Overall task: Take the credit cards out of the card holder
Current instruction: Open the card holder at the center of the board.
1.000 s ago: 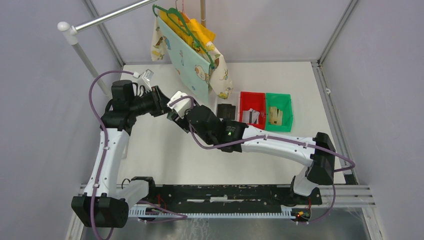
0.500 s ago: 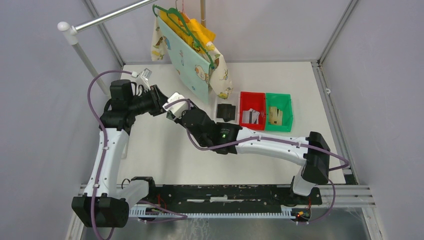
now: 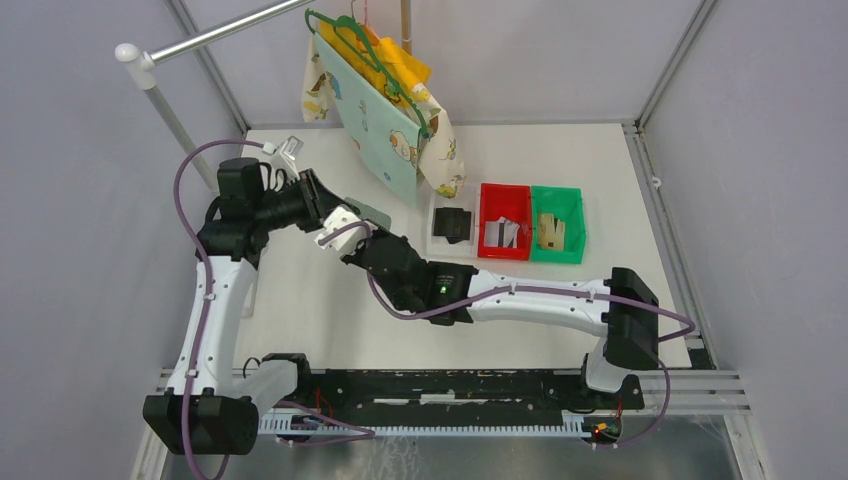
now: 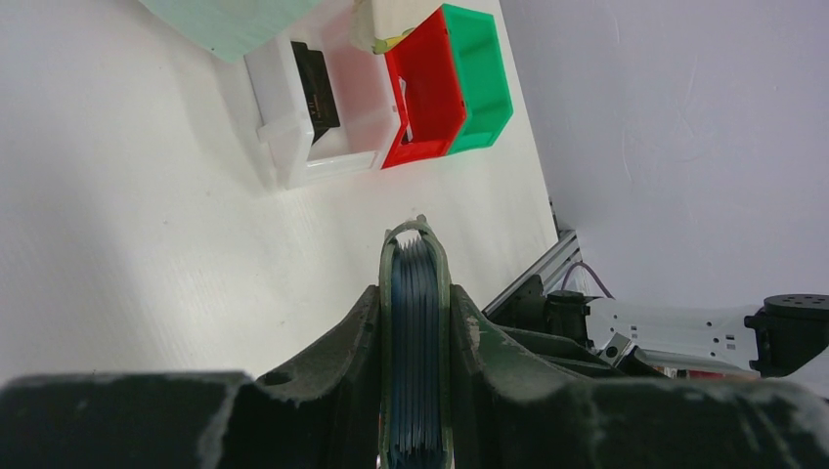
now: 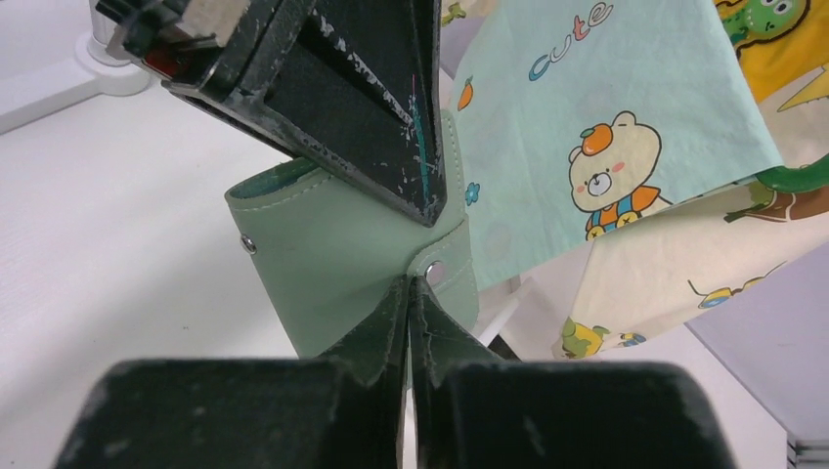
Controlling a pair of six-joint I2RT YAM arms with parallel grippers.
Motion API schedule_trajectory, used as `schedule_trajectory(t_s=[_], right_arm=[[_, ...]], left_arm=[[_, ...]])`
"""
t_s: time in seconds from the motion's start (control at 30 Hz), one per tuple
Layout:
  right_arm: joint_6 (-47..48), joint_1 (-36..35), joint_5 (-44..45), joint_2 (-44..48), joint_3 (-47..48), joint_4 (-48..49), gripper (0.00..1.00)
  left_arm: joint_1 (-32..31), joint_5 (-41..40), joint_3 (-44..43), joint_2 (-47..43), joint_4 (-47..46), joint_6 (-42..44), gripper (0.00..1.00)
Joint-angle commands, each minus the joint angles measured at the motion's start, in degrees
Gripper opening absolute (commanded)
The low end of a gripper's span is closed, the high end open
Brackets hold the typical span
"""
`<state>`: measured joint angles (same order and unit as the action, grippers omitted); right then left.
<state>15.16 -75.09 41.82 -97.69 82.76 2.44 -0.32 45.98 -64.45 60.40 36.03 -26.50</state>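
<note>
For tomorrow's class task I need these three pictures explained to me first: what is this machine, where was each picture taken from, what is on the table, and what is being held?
These are two robot arms bolted to a table, each ending in a two-finger pincer. One picture looks down from above; the other two come from cameras on the wrists. On the table stand a white bin, a red bin and a green bin; printed cloths hang behind. The left pincer grips a grey-green holder. The right pincer is closed at its snap tab.
</note>
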Motion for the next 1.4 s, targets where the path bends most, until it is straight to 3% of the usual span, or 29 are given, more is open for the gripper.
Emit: schedule_trajectory(t_s=[0.0,0.37,0.5,0.87,1.37], right_arm=[[1.6,-0.2,2.0,0.0,-0.8,6.6,0.00],[2.7,0.2,6.1,3.8,-4.2,15.2,0.00],[0.8,1.6,5.4,4.6,-4.3,14.7,0.00],[-9.4,8.2,-7.0,8.8,-5.8,8.9,0.00],[-9.9,8.7,-5.0,9.1,-5.4,10.3,0.00]], left_arm=[[-0.2,8.2,-4.0,-0.6,0.9,-1.7,0.02],[-0.1,10.2,-4.2,-0.2,4.9,2.1,0.02],[-0.1,11.8,-5.2,-0.1,6.7,3.7,0.02],[-0.1,15.8,-7.2,-0.1,10.9,9.0,0.02],[-0.1,20.6,-7.9,0.3,16.2,15.1,0.02]])
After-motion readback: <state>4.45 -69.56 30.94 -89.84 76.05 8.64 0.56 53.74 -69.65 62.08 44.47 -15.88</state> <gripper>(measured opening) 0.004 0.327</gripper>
